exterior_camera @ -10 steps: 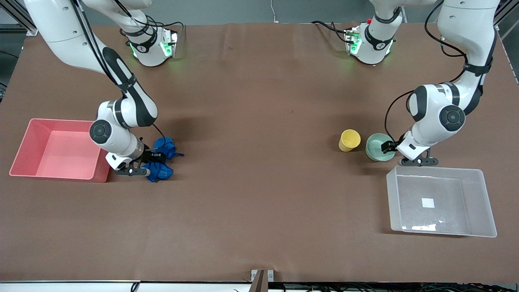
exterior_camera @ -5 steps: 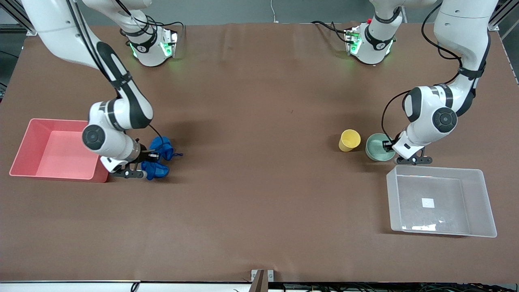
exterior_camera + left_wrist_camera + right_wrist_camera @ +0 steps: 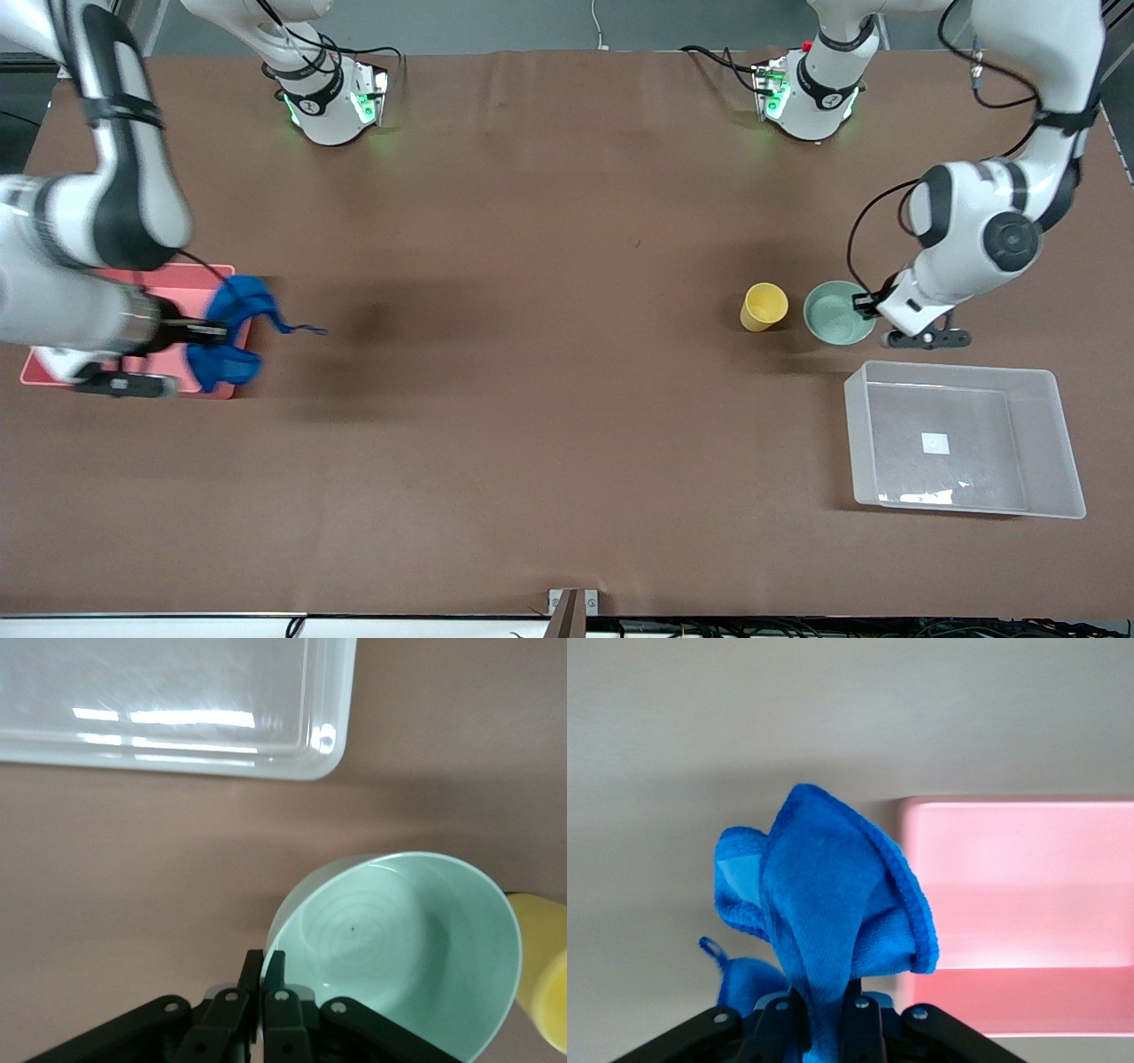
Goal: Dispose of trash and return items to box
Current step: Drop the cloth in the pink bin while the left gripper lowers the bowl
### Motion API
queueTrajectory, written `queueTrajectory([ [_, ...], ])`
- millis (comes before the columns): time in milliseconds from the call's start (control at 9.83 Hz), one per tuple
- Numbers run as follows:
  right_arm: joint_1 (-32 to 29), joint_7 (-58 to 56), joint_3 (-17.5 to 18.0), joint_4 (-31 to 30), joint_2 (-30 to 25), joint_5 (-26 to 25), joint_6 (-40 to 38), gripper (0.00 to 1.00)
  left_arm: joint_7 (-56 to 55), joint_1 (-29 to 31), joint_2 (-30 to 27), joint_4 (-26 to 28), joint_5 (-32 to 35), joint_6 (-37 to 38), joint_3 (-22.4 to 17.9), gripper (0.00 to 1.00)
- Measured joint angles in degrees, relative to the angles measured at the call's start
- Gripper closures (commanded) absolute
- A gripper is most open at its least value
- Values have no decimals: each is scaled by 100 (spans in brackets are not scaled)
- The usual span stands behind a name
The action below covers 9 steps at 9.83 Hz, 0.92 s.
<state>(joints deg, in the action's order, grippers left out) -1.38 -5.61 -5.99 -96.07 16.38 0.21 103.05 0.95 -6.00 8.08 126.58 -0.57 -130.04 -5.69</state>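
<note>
Since a second ago your right gripper (image 3: 190, 334) has lifted the blue rag (image 3: 232, 332) off the brown table (image 3: 549, 399) and now pinches it over the pink bin (image 3: 223, 275) (loop dangling). Your left gripper (image 3: 864, 304) has closed on the green bowl (image 3: 833, 315) rim, raised slightly beside the yellow cup (image 3: 764, 307). Nearer the camera sits the clear box (image 3: 966, 439).

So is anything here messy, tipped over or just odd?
Nothing stands out. The right hand carries the blue rag over the pink bin; the left hand pinches the upright green bowl by its rim.
</note>
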Motion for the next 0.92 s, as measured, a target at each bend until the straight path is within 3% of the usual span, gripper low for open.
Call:
queueTrajectory([
  [102, -44, -693, -458, -6, -7, -9, 20, 99, 177, 4, -139, -469, 1, 402, -84, 100],
  [305, -114, -1791, -1178, -317, 51, -11, 566, 99, 809, 24, 151, -1542, 1, 718, -385, 100],
  [610, -176, -2334, -1522, -1354, 189, -10, 1910, 97, 1223, 71, 1725, -3313, -303, 1051, -787, 100],
  [814, -178, -2344, -1516, -1962, 264, -10, 2598, 84, 1626, 106, 2825, -4569, -906, 1572, -1119, 100],
  [915, -180, -2351, -1517, -2195, 287, -10, 2775, 57, 1704, 135, 3181, -4890, -1000, 1541, -1153, 100],
])
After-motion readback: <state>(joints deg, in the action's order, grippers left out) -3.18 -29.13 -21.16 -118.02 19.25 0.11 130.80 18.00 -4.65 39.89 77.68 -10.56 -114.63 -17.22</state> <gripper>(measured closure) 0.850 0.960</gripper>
